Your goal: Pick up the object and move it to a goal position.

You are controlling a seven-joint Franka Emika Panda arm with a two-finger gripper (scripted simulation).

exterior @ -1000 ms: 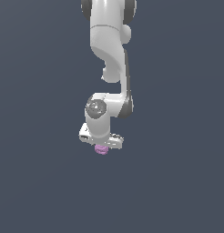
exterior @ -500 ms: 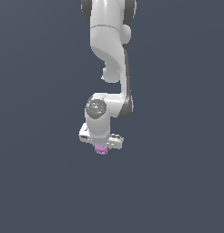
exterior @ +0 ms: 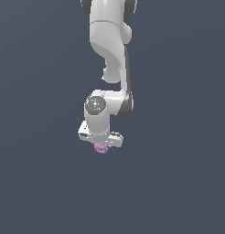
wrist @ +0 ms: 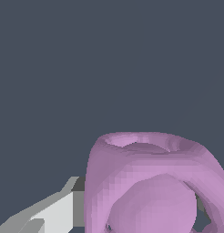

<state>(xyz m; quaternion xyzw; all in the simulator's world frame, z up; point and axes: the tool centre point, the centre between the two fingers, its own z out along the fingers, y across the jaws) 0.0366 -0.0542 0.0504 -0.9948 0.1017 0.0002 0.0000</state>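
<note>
The object (exterior: 101, 147) is a small pink-purple rounded lump with a ringed top. In the exterior view it pokes out just below the white hand of the arm. My gripper (exterior: 101, 144) points down and is shut on the object, whose upper part is hidden by the hand. In the wrist view the object (wrist: 145, 182) fills the lower half of the picture, very close to the camera. One white and grey finger (wrist: 54, 213) presses against its side. The other finger is mostly hidden behind it.
The white arm (exterior: 109, 55) comes down from the top of the exterior view to the wrist joint (exterior: 97, 106). All around is a plain dark grey-blue ground (exterior: 178, 183). No other object or marker shows.
</note>
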